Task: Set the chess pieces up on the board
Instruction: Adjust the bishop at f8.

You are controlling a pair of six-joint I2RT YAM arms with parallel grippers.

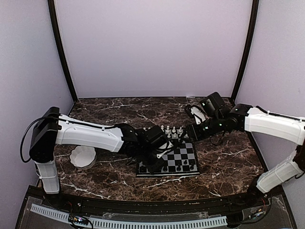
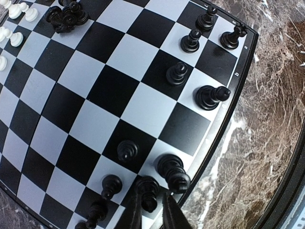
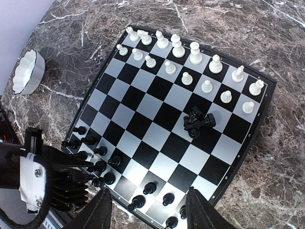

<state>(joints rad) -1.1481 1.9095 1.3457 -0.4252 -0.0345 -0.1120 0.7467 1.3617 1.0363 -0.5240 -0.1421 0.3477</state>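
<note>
The board point(image 1: 183, 156) lies at the table's middle. White chess pieces point(image 3: 187, 62) stand in two rows along its far side. Black chess pieces point(image 3: 102, 164) line the near side, and a small heap of black ones point(image 3: 198, 121) lies tipped over mid-board. In the left wrist view my left gripper point(image 2: 151, 201) is low over the board's point(image 2: 114, 90) near edge row. Its jaws are narrowly parted around an upright black piece point(image 2: 147, 190), with a thin gap on the right. My right gripper point(image 3: 152, 210) hangs open above the board point(image 3: 157, 114), holding nothing.
A white scalloped bowl point(image 1: 83, 156) sits on the marble left of the board and also shows as the bowl point(image 3: 27, 71) in the right wrist view. Both arms reach over the board, the left arm point(image 3: 33, 176) close to the black rows. Walls enclose the table.
</note>
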